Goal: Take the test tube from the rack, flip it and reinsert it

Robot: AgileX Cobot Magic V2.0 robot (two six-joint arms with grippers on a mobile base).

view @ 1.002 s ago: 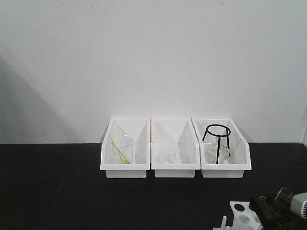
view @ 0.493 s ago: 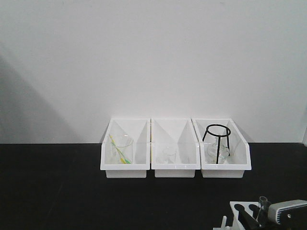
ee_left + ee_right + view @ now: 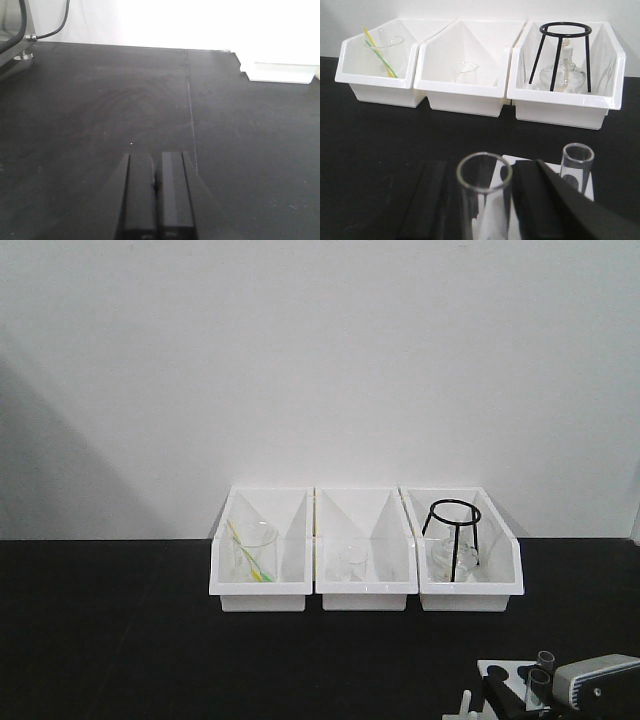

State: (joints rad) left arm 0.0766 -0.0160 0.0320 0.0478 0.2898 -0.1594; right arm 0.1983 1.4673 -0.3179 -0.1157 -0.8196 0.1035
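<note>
Because the tube must drop mouth-up into a hole, the right end effector clamps the test tube upright over the rack. Away from the rack, the left end effector rests pressed together.

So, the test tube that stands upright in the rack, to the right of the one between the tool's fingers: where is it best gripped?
Probably on the bare glass wall just under the rim of the test tube, coming from above: it stands upright with its mouth up, and the rack hides its lower part.
</note>
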